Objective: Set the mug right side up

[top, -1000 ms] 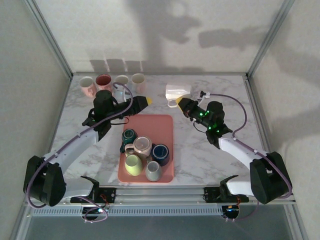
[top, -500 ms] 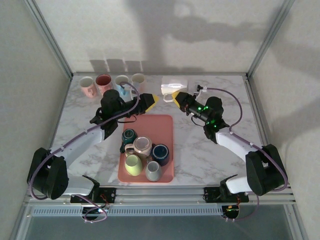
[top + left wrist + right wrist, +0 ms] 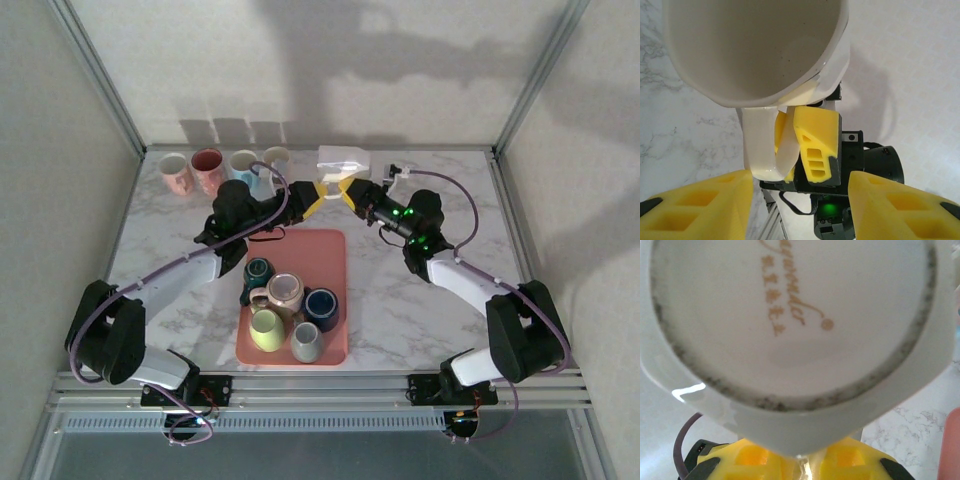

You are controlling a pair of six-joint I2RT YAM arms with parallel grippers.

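The white mug (image 3: 343,160) hangs in the air over the back middle of the table, and my right gripper (image 3: 337,190) is shut on its handle. In the right wrist view its unglazed base (image 3: 790,315) with gold lettering faces the camera, above my right gripper (image 3: 802,462). Seen from the left wrist, the mug's open mouth (image 3: 755,45) faces that camera, with the handle (image 3: 762,145) pinched by the right gripper's yellow finger (image 3: 817,145). My left gripper (image 3: 797,210) (image 3: 312,200) is open just below and to the left of the mug, its jaws apart on either side of the handle's lower end.
A pink tray (image 3: 325,243) in the near middle holds several mugs lying and standing. A row of mugs (image 3: 208,165) stands at the back left of the marble table. Grey enclosure walls rise close behind the held mug.
The right arm has carried the mug left and toward the back wall. The left gripper has swung right to meet it, and its jaws have narrowed a little.
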